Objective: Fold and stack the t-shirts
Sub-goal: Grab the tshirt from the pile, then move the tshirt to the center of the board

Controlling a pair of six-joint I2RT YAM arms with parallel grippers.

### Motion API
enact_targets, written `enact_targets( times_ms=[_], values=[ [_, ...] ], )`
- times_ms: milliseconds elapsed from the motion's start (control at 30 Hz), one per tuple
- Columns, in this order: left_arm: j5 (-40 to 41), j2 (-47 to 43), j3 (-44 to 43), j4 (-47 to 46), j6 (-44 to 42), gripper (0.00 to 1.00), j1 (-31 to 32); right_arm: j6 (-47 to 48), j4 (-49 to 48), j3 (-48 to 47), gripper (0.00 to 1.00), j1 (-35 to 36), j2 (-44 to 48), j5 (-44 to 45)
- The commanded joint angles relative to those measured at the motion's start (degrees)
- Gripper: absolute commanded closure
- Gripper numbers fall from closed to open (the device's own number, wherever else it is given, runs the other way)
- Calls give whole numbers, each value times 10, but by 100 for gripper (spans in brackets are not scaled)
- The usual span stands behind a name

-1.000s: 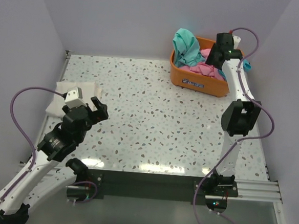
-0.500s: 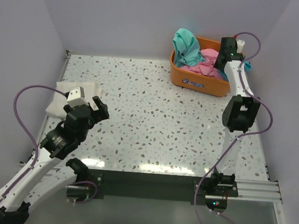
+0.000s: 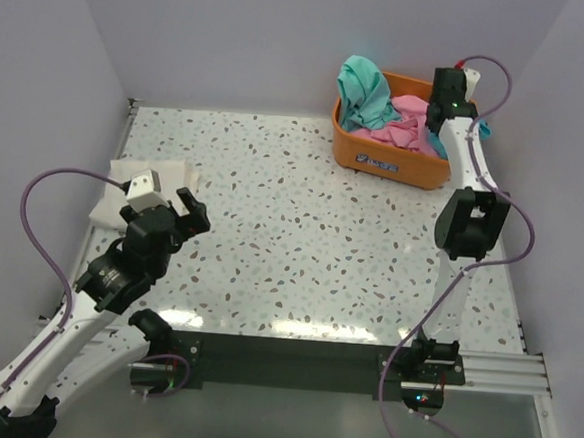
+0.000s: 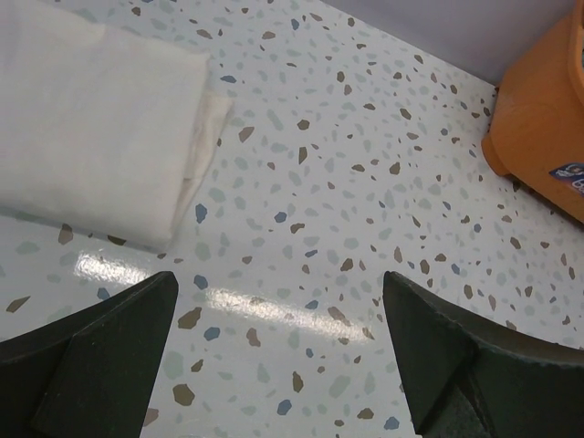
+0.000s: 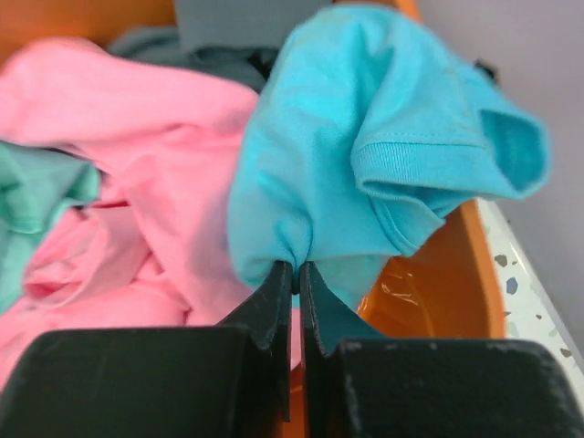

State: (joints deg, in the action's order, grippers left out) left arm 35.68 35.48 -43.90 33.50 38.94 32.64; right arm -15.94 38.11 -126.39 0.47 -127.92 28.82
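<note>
An orange tub (image 3: 386,163) at the back right holds loose t-shirts: a teal one (image 3: 363,89) heaped at its left end, a pink one (image 3: 404,127) in the middle, and a dark grey one (image 5: 210,50) at the back. My right gripper (image 5: 297,269) reaches into the tub's right end and is shut on a fold of a second, brighter teal t-shirt (image 5: 383,137). A folded cream-white t-shirt (image 4: 91,119) lies flat at the table's left edge. My left gripper (image 4: 278,301) hovers open just right of it, with only bare table between its fingers.
The tub's orange wall (image 5: 438,292) rises right beside my right fingers. Grey walls close in the speckled table (image 3: 291,229) on the left, back and right. In the left wrist view the tub (image 4: 543,119) shows at the upper right.
My right gripper has swung to the tub's right end and closed on the bright teal t-shirt. The left arm has barely moved.
</note>
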Motion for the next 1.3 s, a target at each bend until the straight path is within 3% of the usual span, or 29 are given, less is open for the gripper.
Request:
enact_targets(
  times_ms=[0,267,333,400,467,600,733,833,933,1000,1067,1133,1167,1200,1267],
  values=[
    [14,-6,-9,-15,10,0,-1,3,-41,-50,100,1,125,-34],
    [-12,-2,0,-33,2,0,-1,-5,-74,-42,100,37,336,-161],
    [-16,3,-1,-30,7,0,-1,25,-73,-48,100,78,363,-136],
    [-21,4,-5,-27,12,0,-1,78,-66,-62,100,161,394,-97],
    [-33,3,-6,-25,17,0,-1,73,-57,-65,100,213,414,-117],
    [-49,-6,-1,-22,25,0,-1,16,-65,-37,100,243,463,-269],
    [-61,-9,-5,-20,28,0,0,-58,-109,-12,100,252,459,-514],
    [-61,-10,-7,-12,36,0,-1,-105,-127,-10,100,290,439,-597],
    [-58,-15,-7,-5,40,0,-1,-113,-128,31,100,314,447,-615],
    [-55,-17,-4,-2,46,0,-1,-117,-116,117,100,314,473,-569],
    [-51,-19,-2,4,47,0,-1,-112,-118,263,100,314,547,-498],
    [-43,-17,-2,13,48,0,-1,-130,-117,371,100,313,602,-331],
    [-40,-17,-2,17,50,0,-1,-141,-108,470,100,313,655,-259],
    [-35,-14,-2,24,54,0,-1,-155,-69,514,100,310,674,-136],
    [-36,-9,-1,26,57,0,-1,-210,-21,620,99,288,709,-38]
  ],
)
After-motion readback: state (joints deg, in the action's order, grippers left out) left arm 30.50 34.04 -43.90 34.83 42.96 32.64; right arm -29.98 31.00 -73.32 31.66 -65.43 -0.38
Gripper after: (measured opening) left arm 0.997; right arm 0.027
